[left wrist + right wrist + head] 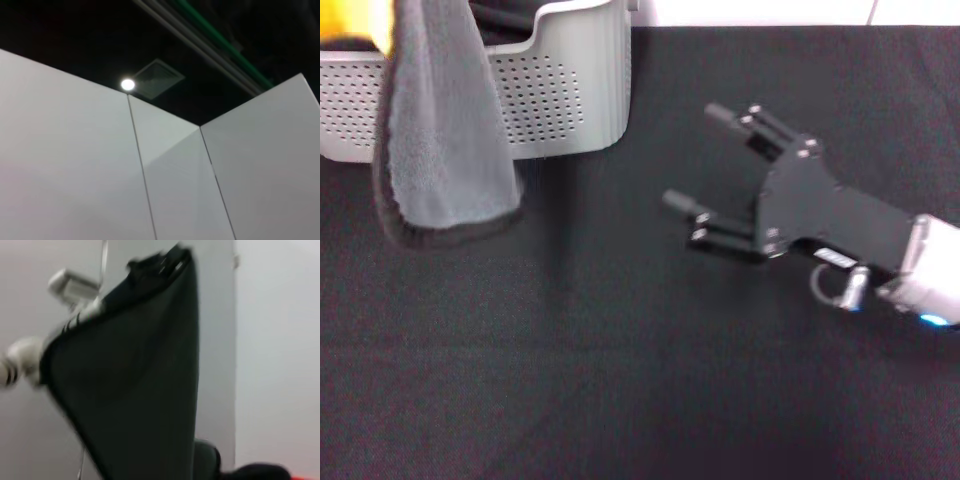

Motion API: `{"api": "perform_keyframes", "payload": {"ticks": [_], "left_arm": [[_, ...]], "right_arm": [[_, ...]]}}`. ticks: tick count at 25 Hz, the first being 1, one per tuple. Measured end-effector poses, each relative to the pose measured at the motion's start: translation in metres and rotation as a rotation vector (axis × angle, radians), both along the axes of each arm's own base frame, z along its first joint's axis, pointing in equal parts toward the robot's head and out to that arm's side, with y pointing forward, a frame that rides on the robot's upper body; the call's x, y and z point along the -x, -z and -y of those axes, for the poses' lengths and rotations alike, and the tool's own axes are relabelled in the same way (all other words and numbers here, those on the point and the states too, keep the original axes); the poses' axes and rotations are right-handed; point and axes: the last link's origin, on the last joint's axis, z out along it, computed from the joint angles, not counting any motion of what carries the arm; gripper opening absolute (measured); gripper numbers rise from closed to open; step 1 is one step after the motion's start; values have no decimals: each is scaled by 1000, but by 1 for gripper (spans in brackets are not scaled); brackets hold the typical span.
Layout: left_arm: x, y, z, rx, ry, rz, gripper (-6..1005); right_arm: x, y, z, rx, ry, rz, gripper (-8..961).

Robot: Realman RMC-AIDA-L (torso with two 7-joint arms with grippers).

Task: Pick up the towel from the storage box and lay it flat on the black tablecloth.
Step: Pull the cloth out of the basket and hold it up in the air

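Observation:
The towel (445, 140) hangs lengthwise in the air at the far left, grey side showing, with black trim along its bottom edge and a bit of orange-yellow at the top. Its lower end dangles just above the black tablecloth (620, 380), in front of the light grey perforated storage box (570, 90). What holds its top is cut off by the picture's edge, and my left gripper does not show. My right gripper (693, 156) hovers open and empty over the tablecloth, right of the box, fingers pointing toward the towel. The right wrist view shows the towel (135, 380) as a dark hanging sheet.
Dark fabric lies inside the storage box (505, 25). The black tablecloth spreads across the whole table in front of and beside the box. The left wrist view shows only white panels (75, 165) and a dark ceiling with a light (128, 84), a vent and pipes.

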Motion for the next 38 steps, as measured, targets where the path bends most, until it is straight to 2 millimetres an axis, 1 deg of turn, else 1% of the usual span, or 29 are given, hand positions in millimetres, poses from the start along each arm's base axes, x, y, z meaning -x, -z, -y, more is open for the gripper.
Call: {"api": "perform_keyframes", "payload": {"ticks": [3,5,7,8,9,11,13,16,20,23,27,35,38], "left_arm": [[-1,0,1,-1,12,17,45],[-2,0,1,0,18,20,45],[-4,0,2,0,21,20,44],[-4,0,2,0,21,20,44],[-4,0,2,-1,21,19,44],[-4,1,2,-2,18,18,44],[-4,3,1,2,16,15,44],[-6,8,-2,16,22,13,43],[-10,11,-4,28,33,10,44],[-12,13,-5,36,39,8,44],[-13,20,-9,49,26,11,44],[-14,33,-14,8,-26,66,44],[-19,43,-13,-44,-49,60,44]], "right_arm": [[6,21,0,-115,-72,149,857],[8,38,3,-242,-120,278,858],[11,47,8,-316,-144,343,858],[11,47,8,-316,-144,343,858],[14,50,20,-374,-165,364,858],[15,50,29,-396,-187,341,858],[21,47,43,-429,-234,287,858],[27,48,53,-502,-271,265,857],[41,51,60,-670,-322,261,856],[50,51,59,-756,-345,266,855],[58,52,58,-809,-383,268,854],[57,53,62,-874,-424,291,853],[56,50,61,-899,-418,290,854]]}}
